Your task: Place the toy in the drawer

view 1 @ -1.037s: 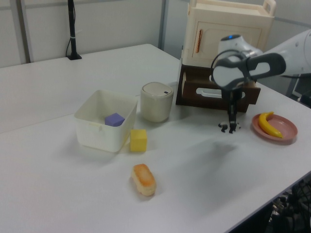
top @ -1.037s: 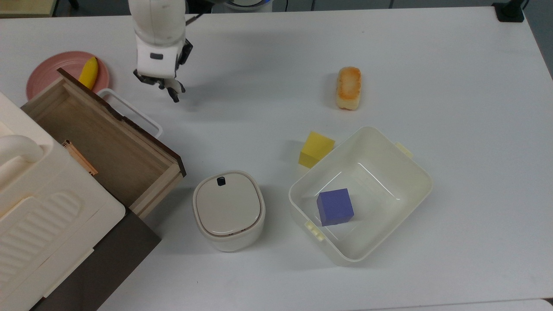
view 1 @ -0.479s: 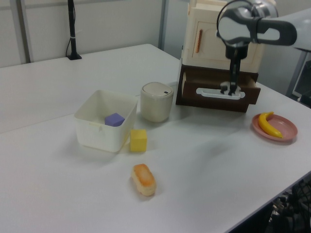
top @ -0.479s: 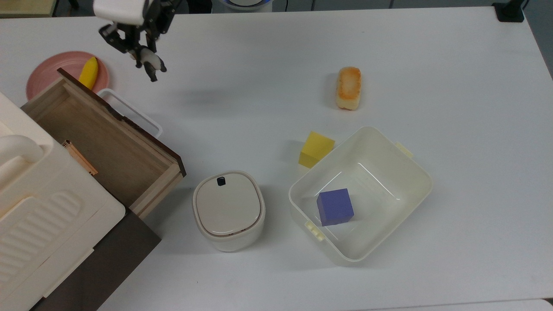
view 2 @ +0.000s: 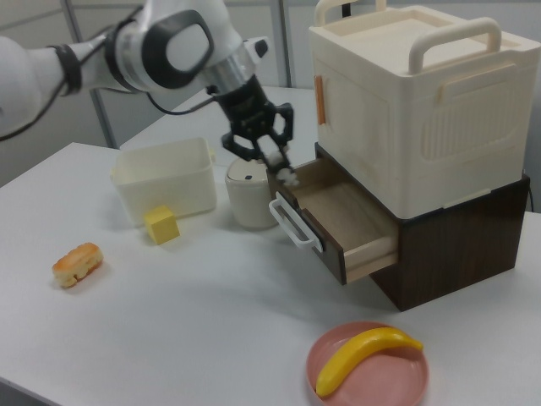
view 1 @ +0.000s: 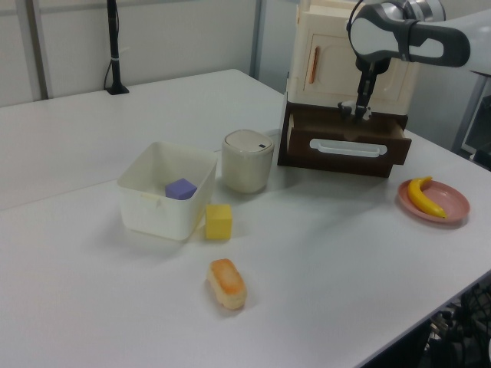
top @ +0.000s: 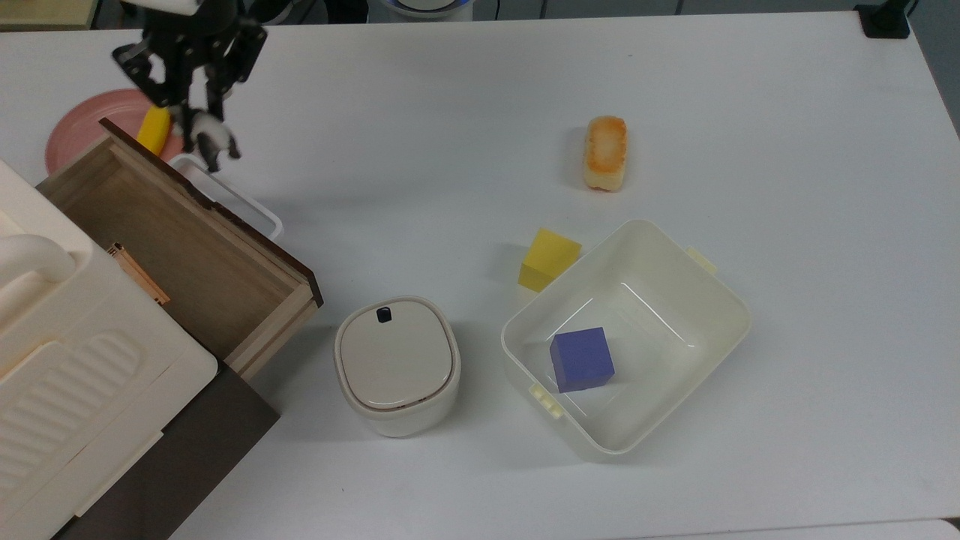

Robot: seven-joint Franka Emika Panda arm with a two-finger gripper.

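My gripper (top: 204,133) (view 1: 357,112) (view 2: 284,172) hangs in the air, shut on the toy (top: 208,140) (view 2: 289,176), a tiny black-and-white panda figurine. In the top view it hovers over the white loop handle (top: 229,193) of the drawer (top: 176,244) (view 1: 345,142) (view 2: 338,222). The drawer is a light wooden box with a dark brown front panel; it stands pulled out and its inside is bare wood. In the right view the panda hangs just above the drawer's front edge.
A cream cabinet (view 2: 414,106) sits on top of the drawer unit. A pink plate (top: 79,124) with a banana (top: 154,127) lies beside the drawer. A lidded cream pot (top: 396,364), a yellow cube (top: 550,259), a cream bin (top: 675,285) holding a purple cube (top: 581,358) and a bread roll (top: 604,152) lie on the table.
The gripper rose from the table with the panda, then swung toward the top view's left, ending above the drawer's handle. Nothing else moved.
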